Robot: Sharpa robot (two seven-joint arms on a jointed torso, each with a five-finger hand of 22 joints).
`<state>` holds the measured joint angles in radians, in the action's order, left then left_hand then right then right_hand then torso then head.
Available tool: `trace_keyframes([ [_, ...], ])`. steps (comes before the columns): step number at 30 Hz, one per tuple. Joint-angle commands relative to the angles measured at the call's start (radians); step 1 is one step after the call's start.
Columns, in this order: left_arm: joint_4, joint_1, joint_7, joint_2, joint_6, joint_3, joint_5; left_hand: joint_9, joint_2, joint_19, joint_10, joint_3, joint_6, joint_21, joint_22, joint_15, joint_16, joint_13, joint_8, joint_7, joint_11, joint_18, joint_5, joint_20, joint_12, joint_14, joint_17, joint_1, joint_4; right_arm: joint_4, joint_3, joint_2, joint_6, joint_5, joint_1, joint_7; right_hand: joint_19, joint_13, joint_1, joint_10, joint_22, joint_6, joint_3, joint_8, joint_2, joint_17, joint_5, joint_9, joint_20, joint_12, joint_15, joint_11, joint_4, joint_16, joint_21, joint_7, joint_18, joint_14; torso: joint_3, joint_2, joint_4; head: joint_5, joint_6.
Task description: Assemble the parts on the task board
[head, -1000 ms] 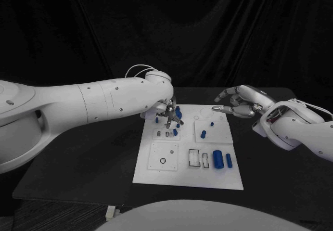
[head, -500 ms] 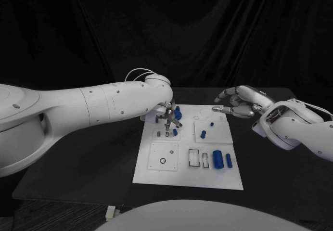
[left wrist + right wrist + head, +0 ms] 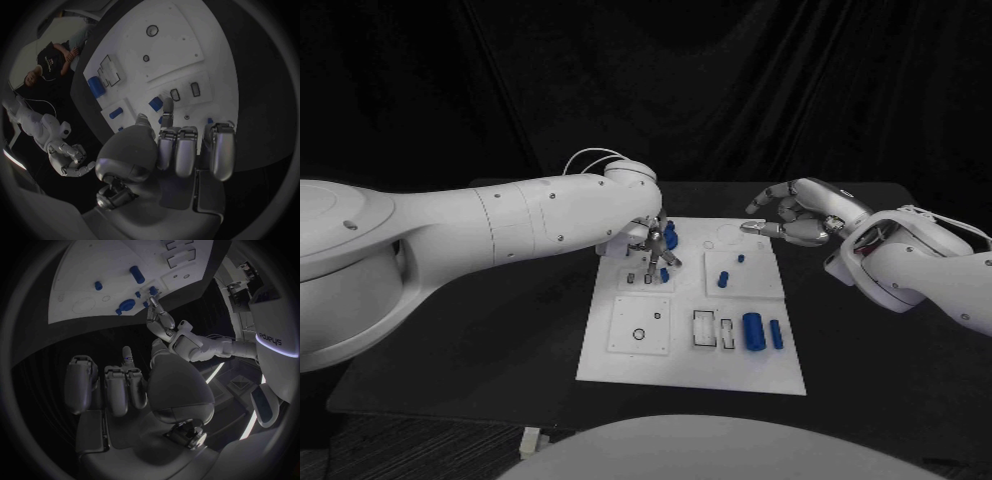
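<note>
Over the far left corner of the flat white task board (image 3: 689, 330), the silver left hand (image 3: 651, 243) points its fingers down among small blue cylindrical parts (image 3: 669, 236); whether it pinches one I cannot tell. Beyond the far right corner, the silver right hand (image 3: 792, 213) hovers empty, fingers loosely curled apart. The left wrist view shows dark rectangular slots (image 3: 185, 92).

A black tabletop (image 3: 473, 340) carries the scene, with dark cloth hanging behind its far edge. One thing lies directly on it: the white task board (image 3: 625, 365), a flat rectangular plate set near the middle, its long sides running from near to far. The board's near edge stops short of the tabletop's near edge, and bare black surface shows on the left and right of it. The board's far end reaches close to the far side of the tabletop.
</note>
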<state>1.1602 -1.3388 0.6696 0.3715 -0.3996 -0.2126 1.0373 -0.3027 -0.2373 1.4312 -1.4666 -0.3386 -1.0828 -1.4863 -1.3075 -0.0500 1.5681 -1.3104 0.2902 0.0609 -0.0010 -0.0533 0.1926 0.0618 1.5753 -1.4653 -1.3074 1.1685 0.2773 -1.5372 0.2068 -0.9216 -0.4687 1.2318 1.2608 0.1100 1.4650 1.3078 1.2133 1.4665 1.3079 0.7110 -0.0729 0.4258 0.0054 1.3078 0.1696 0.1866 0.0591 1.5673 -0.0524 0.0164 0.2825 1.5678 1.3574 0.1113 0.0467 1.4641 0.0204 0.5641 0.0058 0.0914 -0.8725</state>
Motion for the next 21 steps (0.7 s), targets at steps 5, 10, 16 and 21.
trace_keyframes([
  [5, -0.010, 0.006, -0.030, -0.010, 0.008, 0.001, 0.000, -0.002, 0.001, -0.002, -0.104, 0.008, -0.008, 0.006, -0.080, -0.005, 0.003, -0.260, -0.008, 0.000, -0.007, 0.006, 0.006, -0.004, -0.004, -0.106, -0.263, 0.008, 0.002, 0.000, -0.001, -0.001, 0.010, 0.000, -0.002, -0.021, 0.010, 0.263, 0.010, 0.104, 0.193, 0.007, -0.004, -0.002, -0.001, 0.259, 0.003, -0.001, 0.004, 0.004, 0.007, 0.005, 0.001, 0.000, -0.008, 0.003, 0.006, 0.106, 0.0004, 0.000, 0.0005, -0.001, 0.000],
  [10, -0.018, 0.009, -0.035, -0.017, 0.003, 0.001, 0.000, -0.003, 0.002, -0.003, -0.104, 0.008, -0.009, 0.007, -0.079, -0.005, 0.003, -0.260, -0.008, -0.001, -0.008, 0.006, 0.005, -0.004, -0.004, -0.106, -0.263, 0.008, 0.002, 0.000, -0.001, -0.001, 0.011, 0.000, -0.002, -0.022, 0.010, 0.263, 0.010, 0.104, 0.193, 0.007, -0.004, -0.002, -0.001, 0.259, 0.003, -0.001, 0.004, 0.004, 0.007, 0.005, 0.001, 0.000, -0.008, 0.003, 0.006, 0.106, 0.0004, -0.001, -0.0002, 0.000, 0.000],
  [16, -0.023, 0.013, -0.033, -0.023, -0.007, 0.001, 0.000, -0.005, 0.007, -0.002, -0.104, 0.011, -0.013, 0.007, -0.080, -0.006, 0.003, -0.260, -0.012, -0.002, -0.009, 0.006, -0.002, -0.004, -0.004, -0.106, -0.263, 0.010, 0.002, 0.000, -0.001, -0.001, 0.013, 0.000, -0.003, -0.024, 0.010, 0.263, 0.011, 0.104, 0.193, 0.007, -0.005, -0.002, -0.001, 0.260, 0.003, -0.001, 0.004, 0.004, 0.008, 0.005, 0.001, 0.000, -0.009, 0.003, 0.006, 0.106, 0.0005, -0.001, 0.0000, -0.001, 0.000],
  [21, -0.027, 0.017, -0.030, -0.026, -0.015, 0.001, 0.000, -0.007, 0.010, -0.003, -0.104, 0.017, -0.018, 0.009, -0.079, -0.007, 0.003, -0.260, -0.016, -0.003, -0.010, 0.006, -0.009, -0.005, -0.004, -0.106, -0.263, 0.016, -0.002, 0.000, -0.001, -0.001, 0.014, 0.000, -0.003, -0.024, 0.010, 0.263, 0.011, 0.104, 0.193, 0.007, -0.005, -0.002, -0.001, 0.260, 0.003, -0.001, 0.004, 0.004, 0.008, 0.005, 0.001, 0.000, -0.009, 0.003, 0.006, 0.106, 0.0005, -0.001, -0.0001, -0.002, 0.000],
])
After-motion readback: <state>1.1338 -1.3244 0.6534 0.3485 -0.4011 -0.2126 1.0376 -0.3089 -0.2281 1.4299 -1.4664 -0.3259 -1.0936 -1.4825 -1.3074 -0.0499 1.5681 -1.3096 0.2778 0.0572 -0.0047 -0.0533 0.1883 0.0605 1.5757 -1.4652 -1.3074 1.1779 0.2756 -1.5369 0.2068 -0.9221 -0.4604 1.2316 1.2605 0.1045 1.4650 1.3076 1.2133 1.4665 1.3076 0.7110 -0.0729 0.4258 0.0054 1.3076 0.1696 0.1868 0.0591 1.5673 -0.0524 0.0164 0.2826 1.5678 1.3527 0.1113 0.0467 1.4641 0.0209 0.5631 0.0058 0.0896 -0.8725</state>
